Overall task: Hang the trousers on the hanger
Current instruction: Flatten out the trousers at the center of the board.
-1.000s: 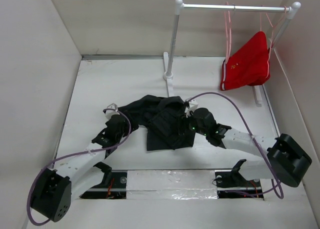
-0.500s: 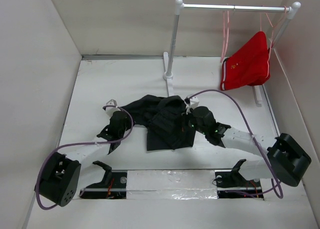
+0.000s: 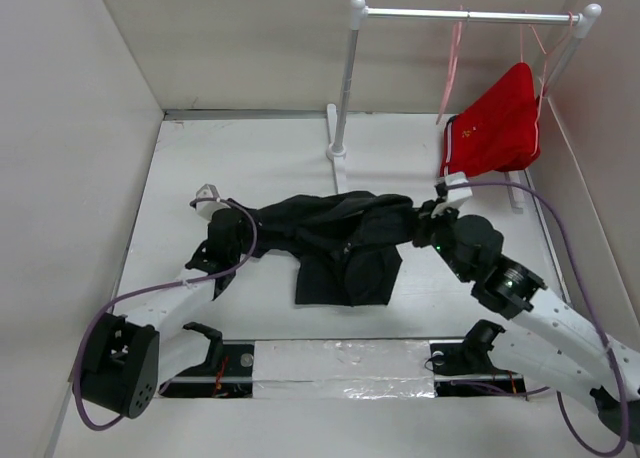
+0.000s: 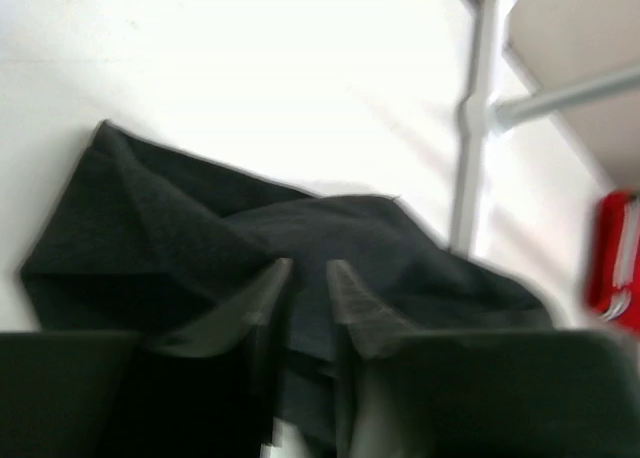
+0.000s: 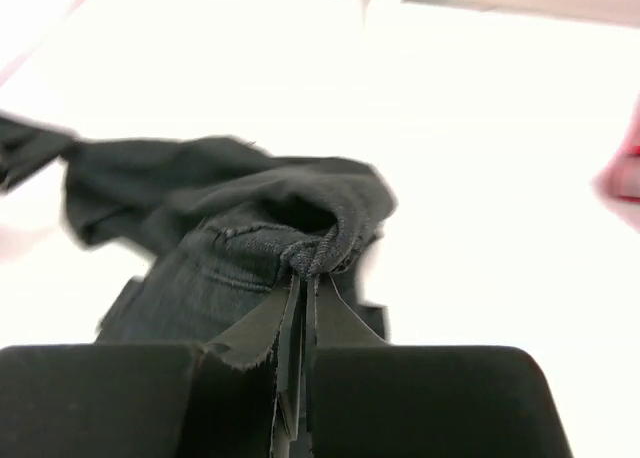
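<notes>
R end effector (image 5: 303,281) pinched tight on trousers (image 3: 345,240) edge. L end effector (image 4: 307,275): fingers nearly together over cloth on worktop (image 3: 250,158); grip can't be told.

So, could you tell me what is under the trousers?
Only the white table shows around the trousers; anything beneath the cloth is covered. The hanger hangs on the rail, not under them.

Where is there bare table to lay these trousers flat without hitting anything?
Widest bare table: far left, between the left wall, the rack post and the trousers. Smaller patch between post and red shorts. Crowded: the right side, with the right gripper and the rack foot; the near strip before the trousers is narrow.
</notes>
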Robot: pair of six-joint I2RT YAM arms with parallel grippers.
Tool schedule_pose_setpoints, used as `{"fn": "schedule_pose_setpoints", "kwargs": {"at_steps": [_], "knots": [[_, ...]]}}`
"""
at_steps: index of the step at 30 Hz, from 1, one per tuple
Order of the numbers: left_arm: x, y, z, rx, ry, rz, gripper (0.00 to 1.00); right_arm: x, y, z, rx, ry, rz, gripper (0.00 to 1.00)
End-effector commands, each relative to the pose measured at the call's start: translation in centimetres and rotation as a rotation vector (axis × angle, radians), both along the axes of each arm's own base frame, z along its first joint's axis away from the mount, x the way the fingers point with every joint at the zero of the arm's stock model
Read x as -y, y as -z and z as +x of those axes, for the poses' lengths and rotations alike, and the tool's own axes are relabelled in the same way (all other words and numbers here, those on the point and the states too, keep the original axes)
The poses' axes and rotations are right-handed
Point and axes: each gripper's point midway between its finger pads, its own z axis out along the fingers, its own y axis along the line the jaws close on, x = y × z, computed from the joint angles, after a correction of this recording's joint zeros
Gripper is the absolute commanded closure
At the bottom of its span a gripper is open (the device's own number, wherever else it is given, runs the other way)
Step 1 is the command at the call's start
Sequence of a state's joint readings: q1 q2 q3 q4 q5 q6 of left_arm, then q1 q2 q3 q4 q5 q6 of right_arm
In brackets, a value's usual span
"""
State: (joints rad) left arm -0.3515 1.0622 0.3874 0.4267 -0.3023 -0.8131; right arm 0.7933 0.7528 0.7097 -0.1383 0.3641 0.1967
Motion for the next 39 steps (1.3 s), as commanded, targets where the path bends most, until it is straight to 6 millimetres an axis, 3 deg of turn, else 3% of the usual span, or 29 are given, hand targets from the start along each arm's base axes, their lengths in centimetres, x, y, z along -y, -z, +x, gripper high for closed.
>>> {"fn": "schedule_pose_setpoints", "kwargs": {"at_steps": [1,2,3,6,10,12,13,15,16,17,19,22,23,24,26,27,28,30,31,32,33,34,36,37,39], "knots": [[0.2,2.0,-1.1,-0.074,0.049,0.042,0.71,6.5,-2.2,0.0,0.036,0.239,-0.101,1.00],[0.0,2.6,-1.5,-0.090,0.052,0.059,0.60,7.5,-1.9,-0.1,0.022,0.269,-0.120,1.00],[-0.2,3.0,-1.9,-0.098,0.054,0.069,0.41,8.2,-1.8,-0.1,0.017,0.297,-0.120,1.00],[0.4,3.7,-3.2,-0.123,0.118,0.065,0.22,9.7,-1.7,0.3,0.018,0.351,-0.096,1.00],[0.6,5.6,-3.9,-0.175,0.146,0.080,0.16,9.4,-1.8,1.0,0.018,0.330,-0.067,1.00],[0.6,5.3,-3.1,-0.171,0.134,0.089,0.16,9.0,-2.1,1.6,0.042,0.315,-0.055,1.00],[0.7,6.3,-2.8,-0.198,0.130,0.095,0.16,8.5,-2.4,1.7,0.045,0.290,-0.050,1.00],[2.3,5.6,-1.5,-0.148,0.173,0.038,0.16,7.8,-2.5,2.1,0.043,0.264,-0.053,1.00],[3.3,6.4,-0.9,-0.172,0.206,0.022,0.17,7.3,-3.0,2.0,0.050,0.235,-0.047,1.00],[5.0,5.6,0.0,-0.155,0.261,-0.015,0.25,7.1,-3.3,2.1,0.053,0.228,-0.045,1.00],[6.2,7.2,-0.2,-0.209,0.287,-0.004,0.34,7.2,-3.6,2.1,0.059,0.228,-0.051,1.00],[7.2,7.9,0.2,-0.207,0.308,-0.044,0.51,7.3,-3.9,1.9,0.070,0.227,-0.043,1.00],[7.4,7.8,0.4,-0.210,0.311,-0.050,0.65,7.2,-3.6,1.9,0.071,0.226,-0.041,1.00],[7.1,7.6,0.8,-0.210,0.302,-0.053,1.00,7.2,-3.4,2.0,0.071,0.226,-0.041,1.00],[6.7,5.1,1.7,-0.163,0.282,-0.053,1.00,7.0,-2.9,2.1,0.052,0.218,-0.053,1.00],[6.0,1.6,2.6,-0.072,0.234,-0.047,1.00,7.0,-2.8,2.1,0.046,0.217,-0.058,1.00],[5.5,-0.1,2.7,-0.037,0.209,-0.043,1.00,6.8,-2.8,2.0,0.045,0.210,-0.059,1.00],[2.9,-3.2,2.7,0.009,0.089,-0.002,1.00,6.7,-3.8,2.0,0.073,0.194,-0.055,1.00],[2.0,-7.8,2.5,0.115,0.043,-0.024,1.00,6.1,-4.3,1.9,0.088,0.157,-0.063,1.00],[0.2,-9.4,2.3,0.146,-0.022,-0.026,1.00,5.3,-4.6,1.8,0.094,0.119,-0.067,1.00],[-1.3,-11.1,2.0,0.194,-0.089,-0.026,1.00,4.6,-6.2,1.5,0.123,0.078,-0.058,1.00],[-2.1,-14.5,1.3,0.280,-0.120,-0.055,1.00,3.5,-7.0,1.0,0.136,0.018,-0.056,1.00],[-5.5,-16.9,0.7,0.330,-0.247,-0.059,1.00,1.5,-8.1,-0.3,0.145,-0.088,-0.078,1.00],[-6.7,-19.5,0.1,0.383,-0.284,-0.080,1.00,0.9,-10.9,-1.3,0.206,-0.145,-0.087,1.00],[-8.7,-21.2,-0.8,0.413,-0.354,-0.084,1.00,0.5,-13.2,-3.7,0.242,-0.222,-0.083,1.00]]}}
